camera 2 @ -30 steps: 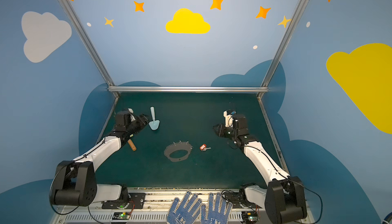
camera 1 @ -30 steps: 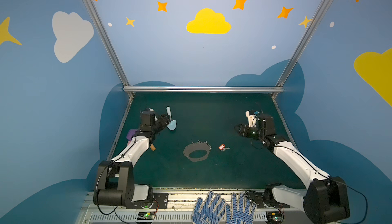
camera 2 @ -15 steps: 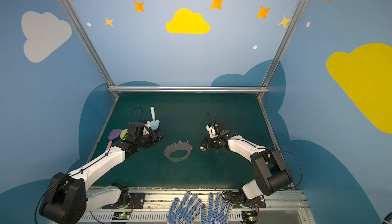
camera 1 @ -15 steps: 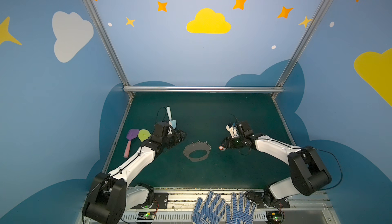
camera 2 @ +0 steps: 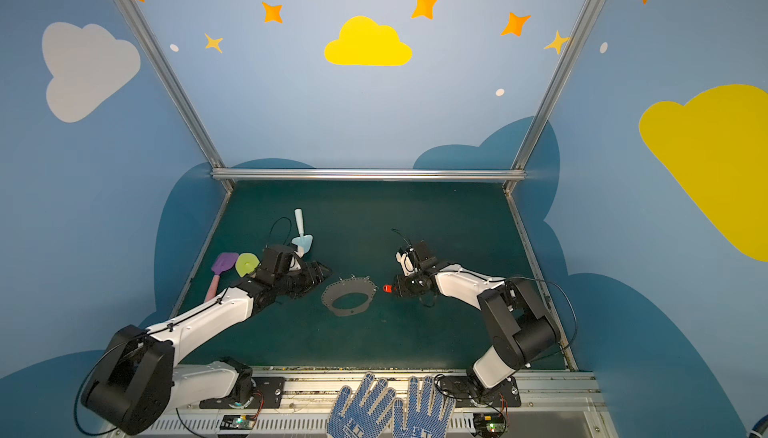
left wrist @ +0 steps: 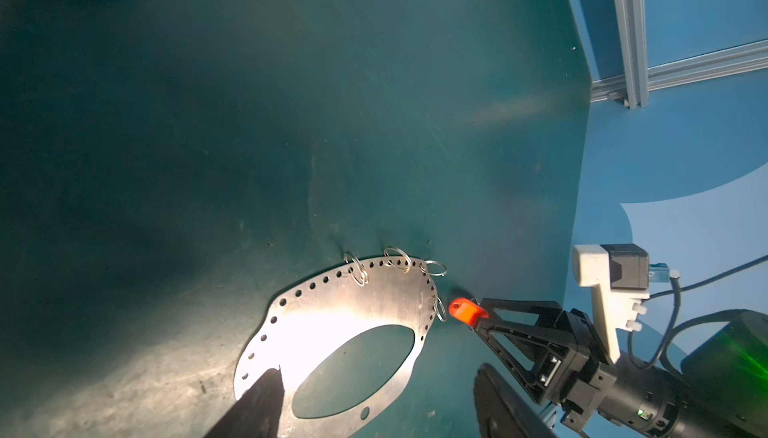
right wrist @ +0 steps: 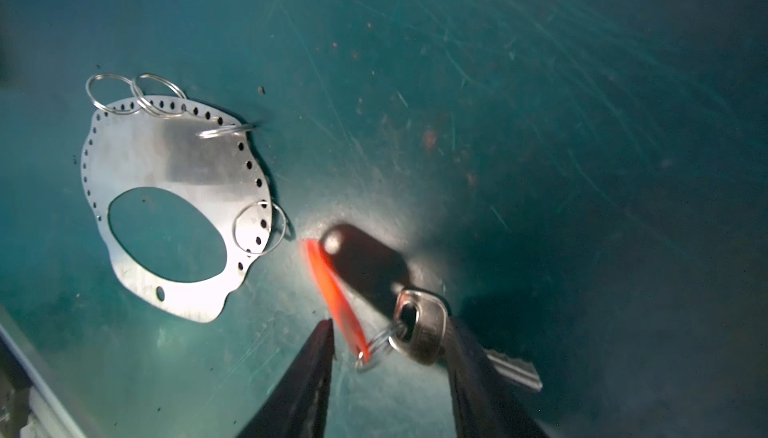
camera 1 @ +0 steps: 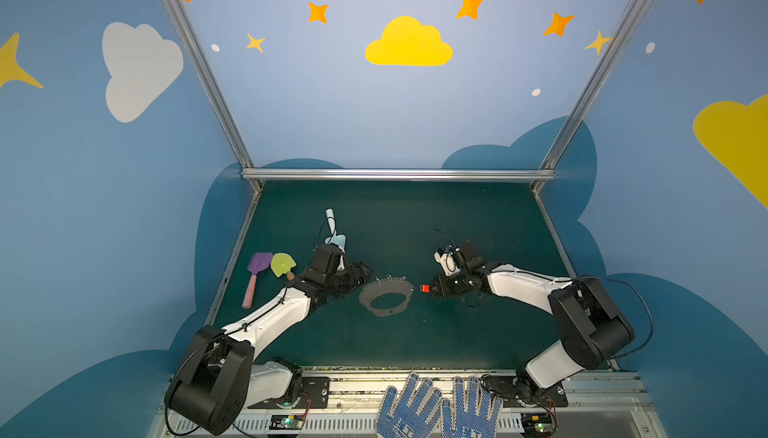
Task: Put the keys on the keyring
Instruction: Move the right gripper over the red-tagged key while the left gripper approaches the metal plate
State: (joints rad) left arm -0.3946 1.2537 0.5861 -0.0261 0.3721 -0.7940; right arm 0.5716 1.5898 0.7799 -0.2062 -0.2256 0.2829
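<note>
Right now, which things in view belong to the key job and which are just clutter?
Job:
- orange-tagged key
- keyring plate

Clutter:
- purple shovel
- yellow-green shovel
- pale blue shovel
- blue dotted gloves, on the front rail

The keyring (camera 1: 386, 286) lies mid-table (camera 1: 457, 216). The key (camera 1: 424, 289) is just right of it, not touching, between the right gripper's (camera 1: 432, 289) fingers. The left gripper (camera 1: 361, 276) is at the keyring's left edge. The shovels (camera 1: 282, 265) lie farther left, and the gloves (camera 1: 436, 407) lie in front, off the table.
</note>
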